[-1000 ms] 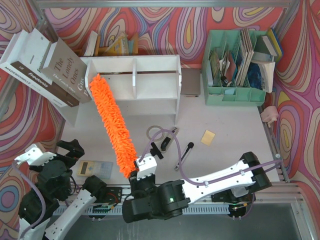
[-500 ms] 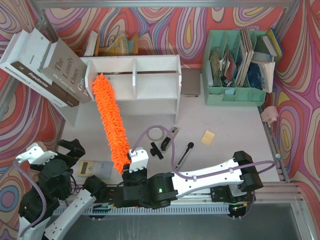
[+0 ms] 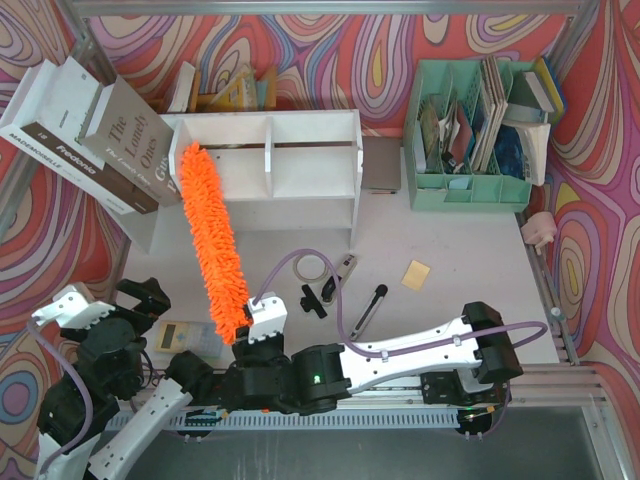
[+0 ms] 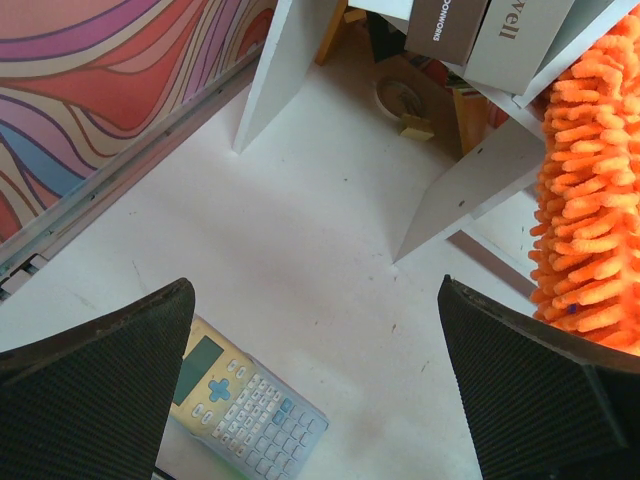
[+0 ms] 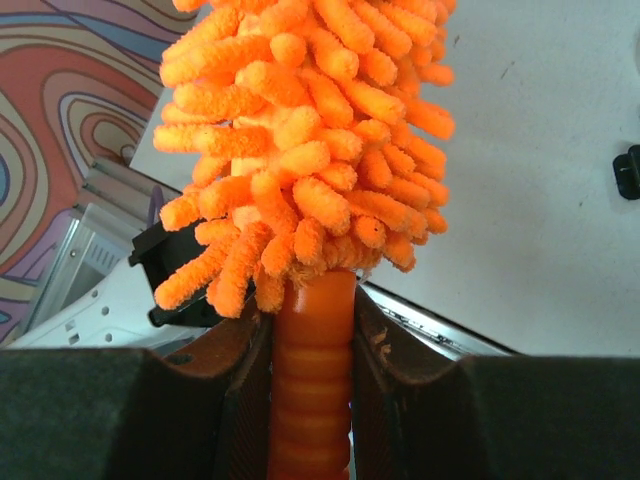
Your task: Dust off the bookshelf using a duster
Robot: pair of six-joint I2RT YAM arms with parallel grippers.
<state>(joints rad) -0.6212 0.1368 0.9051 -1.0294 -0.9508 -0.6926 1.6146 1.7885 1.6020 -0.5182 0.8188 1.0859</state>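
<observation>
Orange microfiber duster, handle pinched in my right end effector, tip at left end of white wooden bookshelf. My left end effector: spread, empty.

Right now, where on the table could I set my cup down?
Bare table lies in front of the green organizer, right of the yellow note, and left of the duster under the leaning books. It's crowded around the small tools and the calculator.
</observation>
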